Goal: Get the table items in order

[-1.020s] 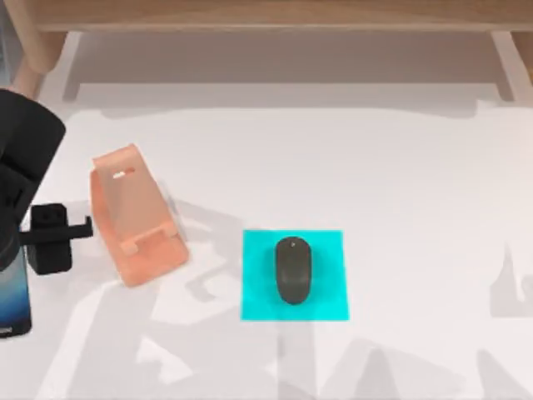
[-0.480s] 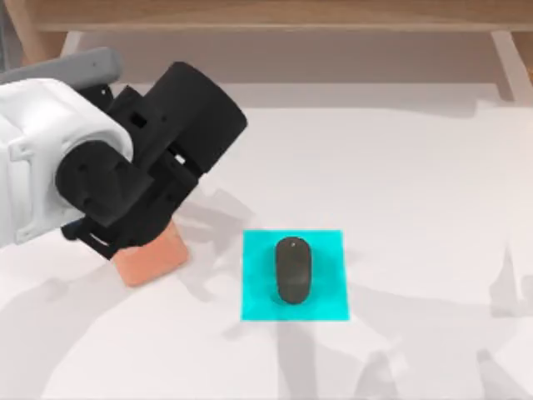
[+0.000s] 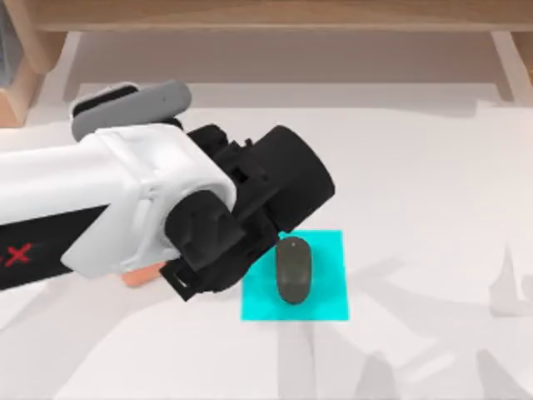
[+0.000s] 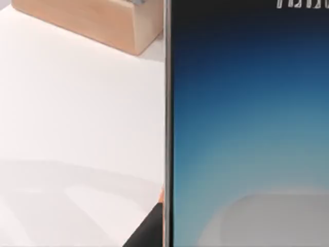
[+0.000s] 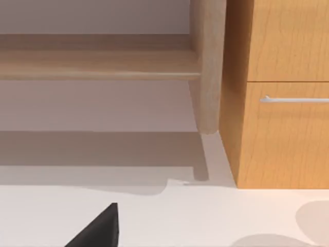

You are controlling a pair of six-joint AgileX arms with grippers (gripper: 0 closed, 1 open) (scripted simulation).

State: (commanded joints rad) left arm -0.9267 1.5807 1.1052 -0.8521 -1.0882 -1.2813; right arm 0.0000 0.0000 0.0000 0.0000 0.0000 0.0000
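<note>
My left arm [image 3: 125, 212] reaches in from the left of the top view, its dark wrist just left of the cyan mat [image 3: 326, 283], where the dark grey mouse [image 3: 293, 269] lies below frame centre. I cannot tell my left claw's state; its camera sees the smartphone [image 4: 249, 128] close up. A sliver of the orange phone stand [image 3: 140, 275] peeks out beneath my arm.

White table [image 3: 416, 167], wooden drawer cabinet [image 5: 282, 103]
</note>
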